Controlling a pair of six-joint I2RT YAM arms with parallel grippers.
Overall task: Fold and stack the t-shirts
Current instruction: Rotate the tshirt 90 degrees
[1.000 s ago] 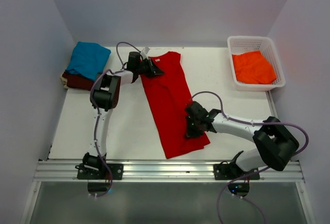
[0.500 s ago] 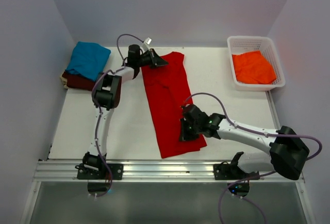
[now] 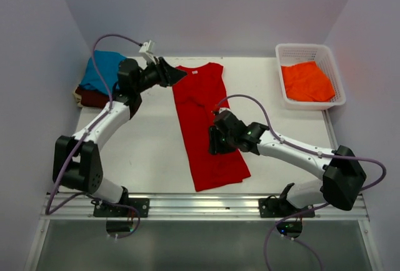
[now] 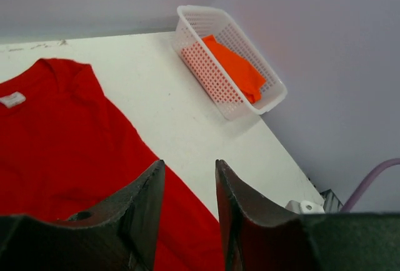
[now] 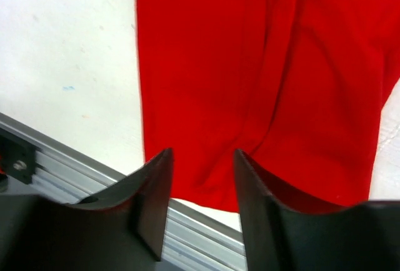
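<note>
A bright red t-shirt (image 3: 206, 127), folded lengthwise into a long strip, lies flat down the middle of the table, collar at the far end. My left gripper (image 3: 179, 75) hovers just left of the collar end, open and empty; in the left wrist view its jaws (image 4: 189, 165) stand apart above the red cloth (image 4: 62, 140). My right gripper (image 3: 213, 141) hangs open over the shirt's near half, nothing between its jaws (image 5: 201, 153), with the red hem (image 5: 250, 65) below. A teal t-shirt (image 3: 103, 68) sits on a maroon one (image 3: 87, 98) at the back left. An orange t-shirt (image 3: 306, 82) fills the basket.
The white lattice basket (image 3: 303, 48) stands at the back right corner, also in the left wrist view as the basket (image 4: 212, 65). An aluminium rail (image 3: 200, 207) runs along the table's near edge. Walls close in the left, right and back.
Both grippers were shut on the red shirt and have opened, letting it go. The left arm swung back to the left; the right gripper moved up the shirt. The shirt now lies straighter.
</note>
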